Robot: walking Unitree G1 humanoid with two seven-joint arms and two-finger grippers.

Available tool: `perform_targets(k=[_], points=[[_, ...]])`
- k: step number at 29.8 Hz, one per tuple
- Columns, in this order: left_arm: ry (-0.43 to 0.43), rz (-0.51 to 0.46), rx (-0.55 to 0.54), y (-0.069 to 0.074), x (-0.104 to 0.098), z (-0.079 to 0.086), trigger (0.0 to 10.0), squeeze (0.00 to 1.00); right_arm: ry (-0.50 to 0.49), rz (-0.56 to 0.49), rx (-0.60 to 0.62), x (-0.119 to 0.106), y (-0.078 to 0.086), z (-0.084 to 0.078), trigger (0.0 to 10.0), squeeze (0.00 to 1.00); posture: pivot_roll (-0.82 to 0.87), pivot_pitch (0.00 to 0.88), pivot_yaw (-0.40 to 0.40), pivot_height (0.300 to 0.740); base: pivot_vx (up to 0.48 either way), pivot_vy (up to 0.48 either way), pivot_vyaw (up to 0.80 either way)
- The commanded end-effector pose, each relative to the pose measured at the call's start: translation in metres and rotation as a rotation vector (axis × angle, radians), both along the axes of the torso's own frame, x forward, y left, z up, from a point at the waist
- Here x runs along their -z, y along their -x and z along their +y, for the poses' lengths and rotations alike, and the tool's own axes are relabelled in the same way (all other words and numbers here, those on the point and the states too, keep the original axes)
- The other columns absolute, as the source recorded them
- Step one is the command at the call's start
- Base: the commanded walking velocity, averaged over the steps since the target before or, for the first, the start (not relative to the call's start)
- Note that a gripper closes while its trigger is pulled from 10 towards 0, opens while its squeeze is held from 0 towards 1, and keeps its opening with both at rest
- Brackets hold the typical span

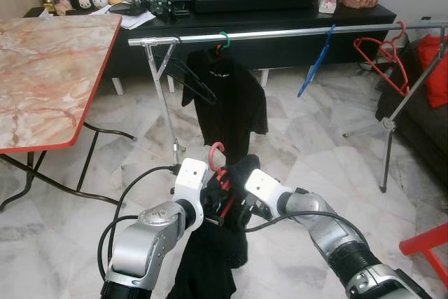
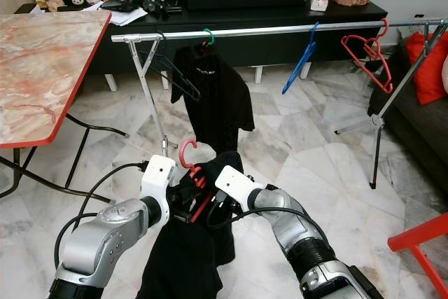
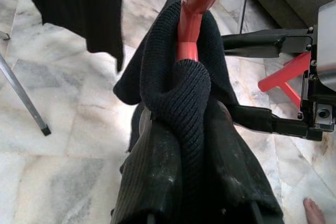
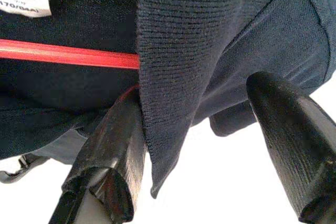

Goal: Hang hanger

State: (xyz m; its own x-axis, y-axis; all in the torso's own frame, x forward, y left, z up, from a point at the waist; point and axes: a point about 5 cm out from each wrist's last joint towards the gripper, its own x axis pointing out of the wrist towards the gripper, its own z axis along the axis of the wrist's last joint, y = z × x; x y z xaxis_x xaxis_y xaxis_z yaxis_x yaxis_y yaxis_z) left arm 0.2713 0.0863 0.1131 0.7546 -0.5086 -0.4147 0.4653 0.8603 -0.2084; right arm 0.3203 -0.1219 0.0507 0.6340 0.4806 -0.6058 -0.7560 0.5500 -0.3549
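Red hanger [image 1: 218, 166]: carries a dark knitted garment [image 1: 217, 250], held low in front of the robot, above the marble floor [image 1: 315, 152] and well short of the clothes rail [image 1: 280, 33]; hook upright, showing above the collar; not yet hung.

Left gripper [image 3: 202, 129]: fingers pressed together on the garment's collar at the hanger's neck, the knit bunched between them.

Right gripper [image 4: 202, 129]: fingers spread, one on either side of a fold of the knit near the hanger's red bar [image 4: 68, 55]; they straddle the fold without pinching it, as far as the wrist view shows.

Clothes rail: silver, on a folding frame, running in front of the black TV console [image 1: 280, 15]; already bears a black T-shirt on a green-hooked hanger [image 1: 227, 85], a bare black hanger [image 1: 192, 78], a blue hanger [image 1: 316, 61] and red hangers [image 1: 381, 57] toward its right end.

Progress, by judgement: garment is on the hanger and the hanger is in hand; what remains is to lift it, bring the hook over the rail, seat it and let go.

Hard to make out: the hanger's arms, buried in the knit; the garment's lower hem, cut off at the frame edge; whether the garment sits evenly on both shoulders; the right end of the rail.

Also present: marble-topped table with red edge [image 1: 49, 75] at the left; red cushion [image 1: 434, 68] at the right.
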Motion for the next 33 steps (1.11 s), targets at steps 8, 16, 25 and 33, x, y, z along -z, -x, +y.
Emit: perform_targets(k=[8, 16, 25, 33], points=[[-0.004, -0.049, 0.008, -0.002, -0.011, -0.001, 10.0, 0.00, -0.018, 0.003, -0.032, -0.004, 0.000, 0.006, 0.0, 0.00, 0.02, 0.000, 0.003, 0.740, 0.000, 0.000, 0.00], [-0.109, -0.073, -0.118, -0.010, -0.003, 0.013, 10.0, 0.00, 0.021, 0.069, -0.137, -0.001, 0.009, 0.008, 10.0, 0.00, 0.02, 0.000, 0.001, 0.740, 0.000, 0.000, 0.00], [-0.330, -0.120, -0.411, -0.018, 0.014, 0.059, 10.0, 0.00, -0.025, 0.125, -0.067, 0.000, 0.011, -0.011, 10.0, 0.00, 0.02, 0.000, -0.006, 0.740, 0.000, 0.000, 0.00], [-0.442, -0.135, -0.525, -0.012, 0.023, 0.085, 10.0, 0.00, -0.251, 0.139, 0.364, 0.004, -0.002, -0.052, 10.0, 0.00, 0.02, 0.000, -0.006, 0.740, 0.000, 0.000, 0.00]])
